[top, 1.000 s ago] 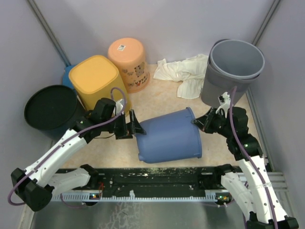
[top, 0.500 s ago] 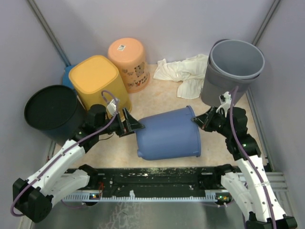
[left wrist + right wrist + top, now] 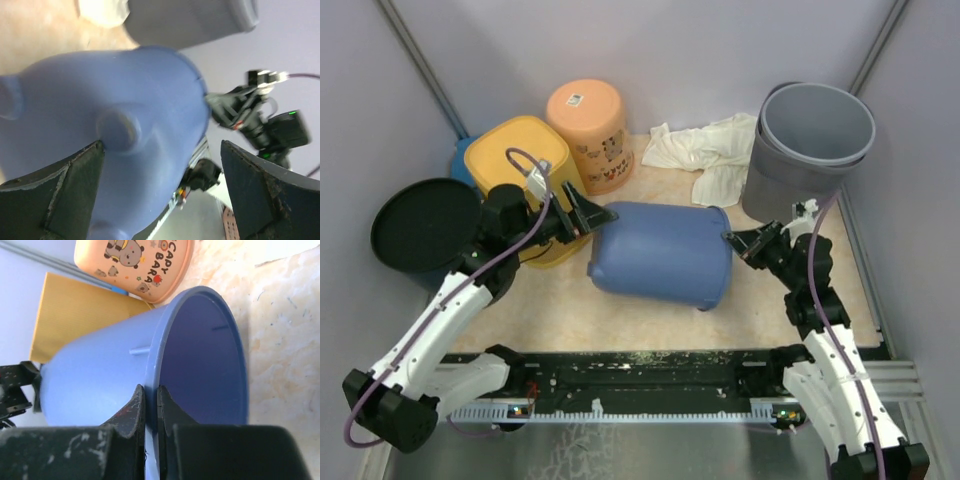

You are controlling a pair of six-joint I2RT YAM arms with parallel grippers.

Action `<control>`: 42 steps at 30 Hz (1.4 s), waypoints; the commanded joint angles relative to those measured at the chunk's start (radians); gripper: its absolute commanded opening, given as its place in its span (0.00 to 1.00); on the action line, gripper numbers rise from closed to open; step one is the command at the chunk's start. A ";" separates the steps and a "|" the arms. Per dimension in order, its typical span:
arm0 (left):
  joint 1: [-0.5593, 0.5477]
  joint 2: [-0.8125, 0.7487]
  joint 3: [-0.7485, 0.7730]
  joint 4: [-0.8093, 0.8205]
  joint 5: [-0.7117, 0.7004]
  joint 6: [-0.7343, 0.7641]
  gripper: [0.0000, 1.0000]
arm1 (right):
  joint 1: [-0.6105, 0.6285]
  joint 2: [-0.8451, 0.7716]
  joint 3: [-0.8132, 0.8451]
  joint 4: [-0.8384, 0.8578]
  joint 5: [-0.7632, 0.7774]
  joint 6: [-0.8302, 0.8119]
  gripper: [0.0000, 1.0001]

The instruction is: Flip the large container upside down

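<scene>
The large blue container (image 3: 660,253) lies on its side in the middle of the floor, its bottom to the left and its open mouth to the right. My left gripper (image 3: 588,215) is open with its fingers spread at the container's bottom (image 3: 120,135), one finger (image 3: 55,200) against it. My right gripper (image 3: 732,240) is shut on the container's rim (image 3: 152,365), one finger outside the wall and one inside the mouth.
A yellow upturned bin (image 3: 520,160), an orange upturned bucket (image 3: 588,125) and a black round tub (image 3: 425,225) stand at the back left. A grey stacked bucket (image 3: 810,140) and a white cloth (image 3: 705,150) are at the back right.
The blue container has swung and lifted: its bottom end rose and moved back and left with my left gripper. My right gripper kept its hold on the rim.
</scene>
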 commanded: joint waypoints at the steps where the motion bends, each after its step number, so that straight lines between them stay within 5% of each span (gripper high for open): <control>1: -0.051 0.025 0.160 0.288 0.209 -0.044 0.98 | 0.049 0.009 -0.124 0.156 -0.234 0.248 0.00; 12: -0.065 0.161 0.194 0.472 0.292 -0.113 0.98 | 0.080 0.005 -0.365 0.410 -0.012 0.454 0.00; 20: -0.065 0.170 0.297 0.261 0.246 0.030 0.99 | 0.079 -0.062 -0.522 0.513 0.047 0.618 0.00; 35: -0.065 0.185 0.304 0.212 0.210 0.074 1.00 | -0.058 -0.618 -0.673 0.047 -0.010 0.741 0.00; 42: -0.065 0.181 0.297 0.204 0.206 0.079 1.00 | -0.059 -0.574 -0.662 0.015 -0.013 0.696 0.00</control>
